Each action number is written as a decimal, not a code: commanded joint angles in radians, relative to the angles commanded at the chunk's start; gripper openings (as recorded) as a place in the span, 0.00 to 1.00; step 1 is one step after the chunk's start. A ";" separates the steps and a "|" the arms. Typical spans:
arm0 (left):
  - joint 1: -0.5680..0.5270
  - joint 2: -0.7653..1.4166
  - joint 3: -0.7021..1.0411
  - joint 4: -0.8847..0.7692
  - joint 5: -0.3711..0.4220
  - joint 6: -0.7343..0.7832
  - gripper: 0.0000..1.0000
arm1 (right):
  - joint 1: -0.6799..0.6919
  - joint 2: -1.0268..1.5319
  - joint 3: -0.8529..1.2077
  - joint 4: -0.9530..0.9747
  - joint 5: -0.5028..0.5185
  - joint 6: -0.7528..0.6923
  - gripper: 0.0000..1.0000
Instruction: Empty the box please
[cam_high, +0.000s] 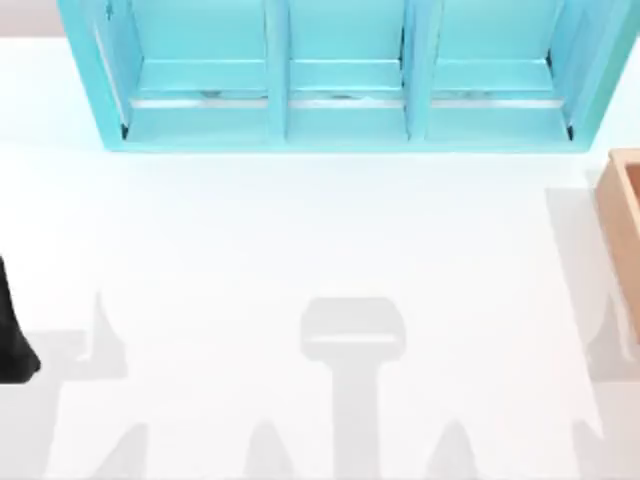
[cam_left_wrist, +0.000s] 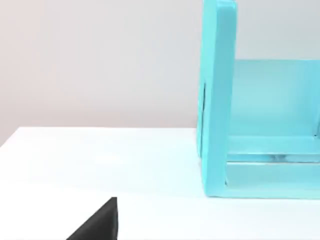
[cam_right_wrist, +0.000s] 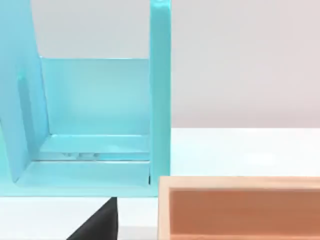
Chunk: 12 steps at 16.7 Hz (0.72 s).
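Left gripper (cam_left_wrist: 100, 225): recorded only as a dark wedge at the lower edge of the left wrist view, low over the white table (cam_high: 300, 230). Whether it is wide or narrow cannot be told. In the top view the left arm (cam_high: 14, 330) is noted as a black shape at the table's left edge, well in front of the shelf (cam_high: 340, 80) and left of its left end.

Shelf: turquoise, set along the far side of the table, with three open bays seen from above. Its left side panel (cam_left_wrist: 217, 100) is seen upright in the left wrist view, with one bay beyond it. Grey shadows are cast on the table in front of the shelf.

Box (cam_high: 622, 225): light brown, thick-walled, with a paler rim. It is found at the table's right edge, just in front of the shelf's right end and cut off by the frame. Contact with the shelf cannot be judged. In the right wrist view the box (cam_right_wrist: 240, 210) is seen beside the shelf's right side panel (cam_right_wrist: 160, 90). One inner wall is exposed; its floor is hidden, so contents cannot be told.

Right gripper (cam_right_wrist: 97, 225): logged as a dark wedge in front of the shelf, beside the box's near corner. Its opening cannot be told.
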 joint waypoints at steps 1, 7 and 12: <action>0.000 0.000 0.000 0.000 0.000 0.000 1.00 | 0.000 0.000 0.000 0.000 0.000 0.000 1.00; 0.000 0.000 0.000 0.000 0.000 0.000 1.00 | -0.045 0.162 0.152 -0.154 0.001 -0.040 1.00; 0.000 0.000 0.000 0.000 0.000 0.000 1.00 | -0.135 0.560 0.470 -0.479 0.000 -0.123 1.00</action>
